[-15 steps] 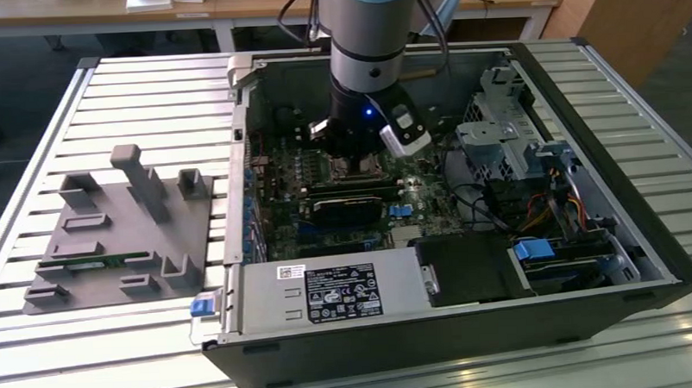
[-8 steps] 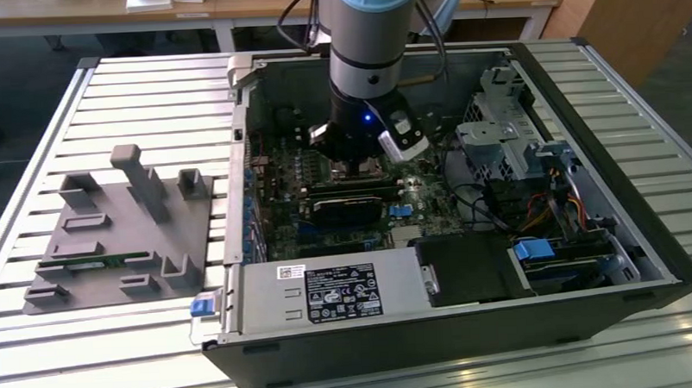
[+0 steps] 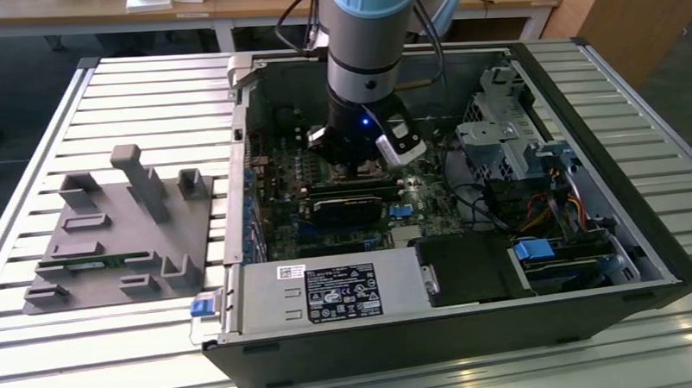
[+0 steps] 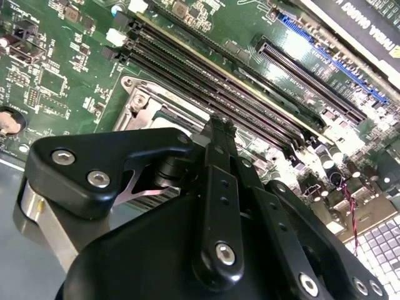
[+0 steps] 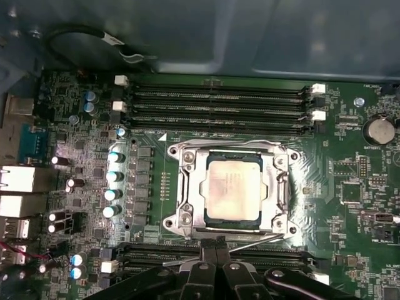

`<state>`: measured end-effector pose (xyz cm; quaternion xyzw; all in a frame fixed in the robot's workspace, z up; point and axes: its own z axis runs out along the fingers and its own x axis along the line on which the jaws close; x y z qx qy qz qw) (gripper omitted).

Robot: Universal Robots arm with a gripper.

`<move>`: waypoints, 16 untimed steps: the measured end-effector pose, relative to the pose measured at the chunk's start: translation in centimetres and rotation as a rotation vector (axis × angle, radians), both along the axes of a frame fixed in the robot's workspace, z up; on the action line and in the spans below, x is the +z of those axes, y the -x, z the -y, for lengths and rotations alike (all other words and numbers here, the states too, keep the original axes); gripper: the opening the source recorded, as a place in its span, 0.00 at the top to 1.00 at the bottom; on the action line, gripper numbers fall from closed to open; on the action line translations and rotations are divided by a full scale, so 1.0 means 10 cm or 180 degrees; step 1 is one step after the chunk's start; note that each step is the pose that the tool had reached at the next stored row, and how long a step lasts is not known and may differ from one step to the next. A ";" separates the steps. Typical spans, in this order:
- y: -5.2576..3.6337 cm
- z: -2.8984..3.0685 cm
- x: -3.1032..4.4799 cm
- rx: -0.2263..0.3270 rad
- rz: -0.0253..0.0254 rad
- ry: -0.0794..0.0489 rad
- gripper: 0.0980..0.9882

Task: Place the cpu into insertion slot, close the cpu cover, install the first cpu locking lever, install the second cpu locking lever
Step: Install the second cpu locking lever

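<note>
Cpu (image 5: 233, 194) seated in insertion slot (image 5: 275, 187), cpu cover (image 5: 187, 187) down. Gripper (image 5: 215, 250) fingertips pressed together, empty, at thin locking lever (image 5: 250, 242). Risk, judged: narrow tips slipping off lever, scraping board.

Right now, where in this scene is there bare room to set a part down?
Slatted table beyond the grey fixture tray, and the strip before the computer case, are bare. The motherboard around the cpu cover is crowded, the pincer at its edge.
</note>
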<state>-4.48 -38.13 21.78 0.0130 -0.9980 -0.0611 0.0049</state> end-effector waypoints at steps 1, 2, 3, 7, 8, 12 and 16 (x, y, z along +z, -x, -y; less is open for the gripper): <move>0.005 0.001 -0.008 0.0000 0.0000 -0.0001 0.99; 0.010 0.002 -0.017 0.0000 0.0000 -0.0002 0.99; 0.014 0.002 -0.027 0.0000 0.0000 -0.0003 0.99; 0.025 0.003 -0.065 0.0000 -0.0001 -0.0005 0.99; 0.028 0.003 -0.077 0.0000 -0.0001 -0.0006 0.99; 0.044 0.019 -0.084 0.0000 -0.0001 -0.0023 0.99; 0.072 0.068 -0.085 0.0000 -0.0001 -0.0067 0.99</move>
